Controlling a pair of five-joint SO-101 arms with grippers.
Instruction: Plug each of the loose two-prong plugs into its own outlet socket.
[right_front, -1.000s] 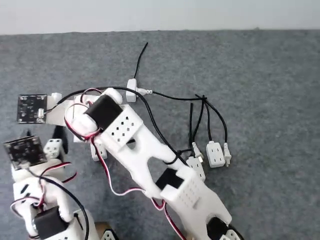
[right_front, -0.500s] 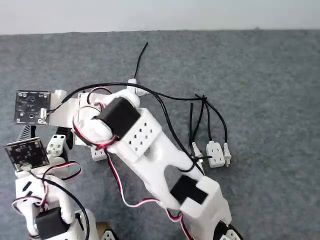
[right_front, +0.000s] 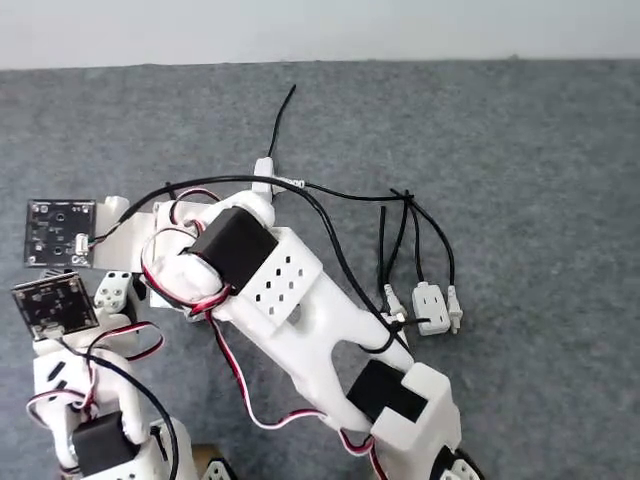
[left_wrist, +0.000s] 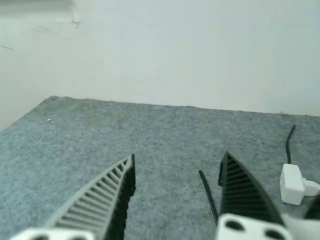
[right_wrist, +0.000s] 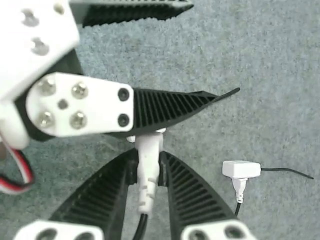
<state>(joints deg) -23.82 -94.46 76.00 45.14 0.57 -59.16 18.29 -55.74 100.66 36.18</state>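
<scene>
Right wrist view: right fingers (right_wrist: 192, 200) stay clamped on the white plug (right_wrist: 148, 167), holding it still beside gaping, empty left fingers (left_wrist: 106, 202); handover likely.

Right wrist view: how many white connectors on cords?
2. The clamped connector sits between the right pincer fingers; the other connector is plugged into the white outlet on the carpet, apart from it. Others may be hidden.
</scene>
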